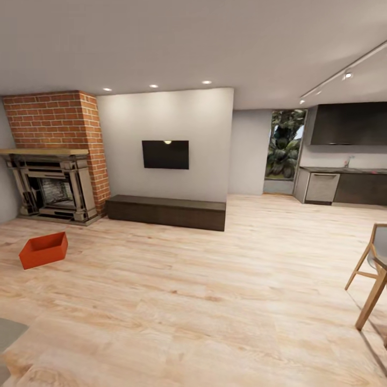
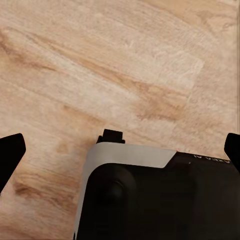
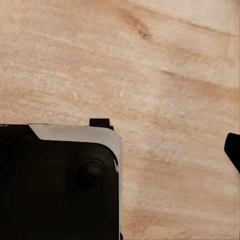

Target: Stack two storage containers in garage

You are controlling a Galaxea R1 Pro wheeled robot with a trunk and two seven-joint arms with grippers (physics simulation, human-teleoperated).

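One orange-red open-top storage container (image 1: 44, 250) sits on the living room's light wood-plank floor (image 1: 204, 290) at the far left, in front of the brick fireplace. The other container and the garage are out of view. In the left wrist view my left gripper (image 2: 120, 150) hangs over the planks, its black fingertips (image 2: 10, 152) wide apart with nothing between them. In the right wrist view one black fingertip (image 3: 233, 150) of the right gripper shows far out at the frame's edge, with nothing held.
A red brick fireplace (image 1: 54, 161), a black wall TV (image 1: 165, 154) and a long low dark cabinet (image 1: 166, 211) line the far wall. A wooden chair (image 1: 371, 279) stands at the right. Kitchen counters (image 1: 344, 185) lie at the back right. My dark base (image 2: 150, 200) is below the grippers.
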